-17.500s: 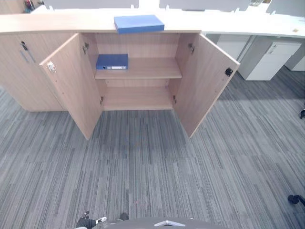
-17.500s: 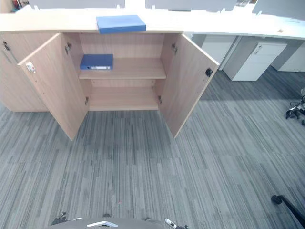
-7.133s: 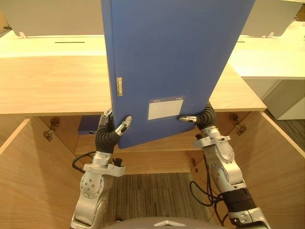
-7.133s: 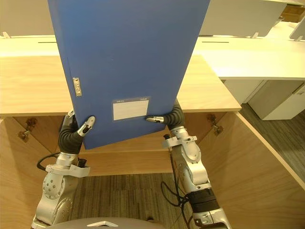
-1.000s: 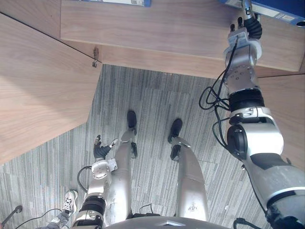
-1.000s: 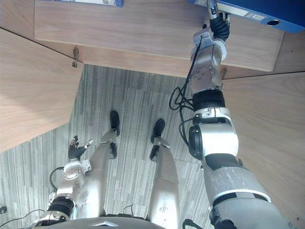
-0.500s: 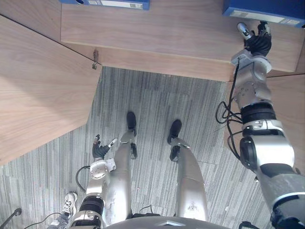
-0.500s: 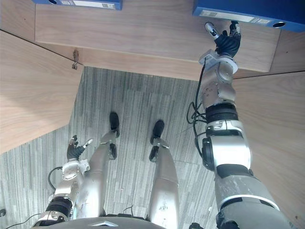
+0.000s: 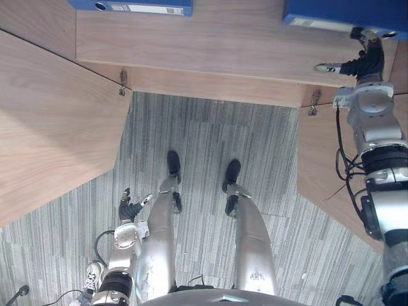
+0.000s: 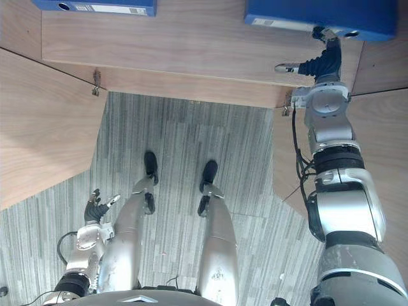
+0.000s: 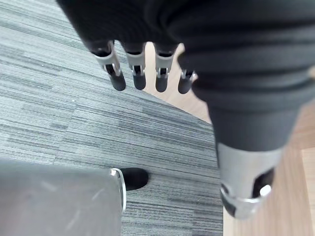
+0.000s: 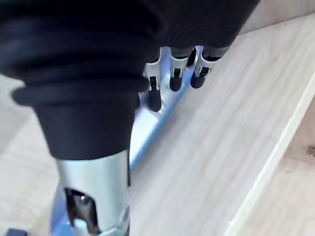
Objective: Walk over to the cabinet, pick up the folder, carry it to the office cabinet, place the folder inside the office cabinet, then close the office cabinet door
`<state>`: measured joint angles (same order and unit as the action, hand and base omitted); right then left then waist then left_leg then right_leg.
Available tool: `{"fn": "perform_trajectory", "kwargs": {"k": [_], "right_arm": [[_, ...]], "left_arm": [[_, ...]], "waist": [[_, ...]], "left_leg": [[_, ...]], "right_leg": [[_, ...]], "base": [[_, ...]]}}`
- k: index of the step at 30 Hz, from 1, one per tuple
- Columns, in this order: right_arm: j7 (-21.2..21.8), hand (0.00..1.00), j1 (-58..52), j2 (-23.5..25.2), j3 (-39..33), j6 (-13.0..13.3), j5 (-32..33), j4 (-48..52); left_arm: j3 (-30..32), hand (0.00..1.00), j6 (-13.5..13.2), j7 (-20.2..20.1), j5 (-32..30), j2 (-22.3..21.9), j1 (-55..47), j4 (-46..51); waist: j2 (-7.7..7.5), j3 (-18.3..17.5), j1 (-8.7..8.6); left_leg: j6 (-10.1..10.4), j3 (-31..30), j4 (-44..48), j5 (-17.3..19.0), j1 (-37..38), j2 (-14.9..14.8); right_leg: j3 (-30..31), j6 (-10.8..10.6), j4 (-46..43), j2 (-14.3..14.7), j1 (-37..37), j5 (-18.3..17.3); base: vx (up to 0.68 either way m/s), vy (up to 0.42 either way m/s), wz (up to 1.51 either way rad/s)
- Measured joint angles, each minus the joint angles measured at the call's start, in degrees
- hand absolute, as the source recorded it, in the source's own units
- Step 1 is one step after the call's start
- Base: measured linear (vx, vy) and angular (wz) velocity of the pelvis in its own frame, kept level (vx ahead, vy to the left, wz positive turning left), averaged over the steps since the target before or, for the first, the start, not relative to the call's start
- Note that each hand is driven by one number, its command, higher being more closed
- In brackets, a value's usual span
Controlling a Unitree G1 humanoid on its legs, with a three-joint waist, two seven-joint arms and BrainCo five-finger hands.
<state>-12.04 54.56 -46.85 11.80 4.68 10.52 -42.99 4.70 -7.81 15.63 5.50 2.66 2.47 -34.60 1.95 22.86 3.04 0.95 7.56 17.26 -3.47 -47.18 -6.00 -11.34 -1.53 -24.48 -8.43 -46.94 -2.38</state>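
The blue folder [image 9: 338,13] lies flat on the cabinet's wooden shelf [image 9: 210,44], at the right end, its labelled spine facing me. My right hand [image 9: 364,62] is just in front of that spine, open, thumb spread to the side and fingertips close to the folder's edge. Past the straight fingers [image 12: 174,78] in the right wrist view runs the folder's pale blue edge [image 12: 147,128] on the shelf board. My left hand [image 9: 129,209] hangs low beside my leg with fingers [image 11: 135,73] relaxed over the carpet, holding nothing.
A second blue folder [image 9: 134,6] lies at the shelf's left end. The left cabinet door [image 9: 51,134] stands open wide on my left. The right door [image 9: 331,172] stands open under my right arm. Grey striped carpet [image 9: 204,146] lies below.
My right hand has come off the folder and swung to the right, back toward the shelf's front edge. The folder stays on the shelf. The left hand still hangs low.
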Motion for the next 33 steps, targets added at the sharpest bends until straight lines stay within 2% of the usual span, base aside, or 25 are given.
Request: {"fn": "perform_trajectory", "kwargs": {"k": [6,9,10,14,19,24,28,33], "right_arm": [[0.92,0.0,-11.36,-1.08,0.01,0.49,-9.12,13.37],[-0.14,0.0,-18.31,-0.64,-3.65,1.33,-12.0,21.86],[-0.37,1.0,-18.9,-0.49,-4.18,1.39,-12.19,22.77],[-6.25,1.0,-23.9,4.63,-10.04,2.87,-16.38,34.35],[-9.99,1.0,-24.77,9.23,-9.63,3.21,-24.72,40.04],[-11.23,1.0,-24.43,10.87,-6.82,2.58,-32.7,39.86],[-12.34,1.0,-22.27,12.55,-4.95,2.27,-35.43,38.23],[-12.4,1.0,-17.87,13.14,-2.28,1.01,-35.7,33.91]], "left_arm": [[0.15,0.0,-0.15,-1.02,-1.13,0.84,0.0,0.35],[0.16,0.0,-0.16,-1.01,-1.33,0.79,-0.05,1.73],[0.17,0.0,-0.16,-1.01,-1.33,0.78,-0.06,1.98],[0.18,0.0,-0.73,-0.89,-3.08,0.78,-0.07,3.77],[0.18,0.0,-0.92,-0.16,-3.9,0.69,0.02,4.72],[0.2,0.0,-0.92,1.05,-4.67,0.58,0.28,4.81],[0.31,0.0,-0.9,1.59,-4.71,0.58,0.37,4.8],[0.34,0.0,-0.92,1.97,-5.2,0.25,0.49,4.78]], "waist": [[-1.44,-0.04,0.11],[-1.7,0.1,0.26],[-1.7,0.1,0.28],[-2.27,0.42,0.09],[-3.08,0.87,0.42],[-3.15,0.9,1.08],[-3.15,0.9,1.13],[-3.14,0.91,1.64]], "left_leg": [[-0.07,0.24,-0.43,0.08,0.54,-0.52],[-0.12,0.35,-0.46,0.15,0.54,-0.52],[-0.12,0.36,-0.46,0.16,0.54,-0.52],[-0.18,0.68,-0.27,0.41,0.59,-0.55],[-0.16,1.09,0.33,0.74,0.13,-0.59],[-0.32,0.95,1.99,1.6,-0.68,-0.76],[-0.32,0.48,2.39,1.59,-1.56,-0.73],[-0.3,0.26,2.68,1.59,-2.1,-0.67]], "right_leg": [[-0.11,0.15,0.93,0.59,0.7,0.13],[-0.06,0.15,1.06,0.6,0.69,0.12],[-0.06,0.15,1.07,0.6,0.69,0.12],[0.31,0.13,0.97,0.61,0.53,0.11],[0.82,0.1,0.42,0.61,-0.19,0.06],[0.8,-0.02,-0.11,0.59,-0.4,-0.15],[0.33,0.04,-0.56,0.48,-0.98,-0.26],[-0.16,0.12,-1.19,0.19,-1.41,-0.57]], "base": [[0.04,-0.033,-0.03],[0.05,-0.022,-0.01],[0.05,-0.015,-0.01],[0.03,-0.012,-0.03],[0.03,-0.015,-0.04],[0.03,-0.008,-0.01],[0.04,-0.009,0.05],[0.03,-0.012,0.05]]}}
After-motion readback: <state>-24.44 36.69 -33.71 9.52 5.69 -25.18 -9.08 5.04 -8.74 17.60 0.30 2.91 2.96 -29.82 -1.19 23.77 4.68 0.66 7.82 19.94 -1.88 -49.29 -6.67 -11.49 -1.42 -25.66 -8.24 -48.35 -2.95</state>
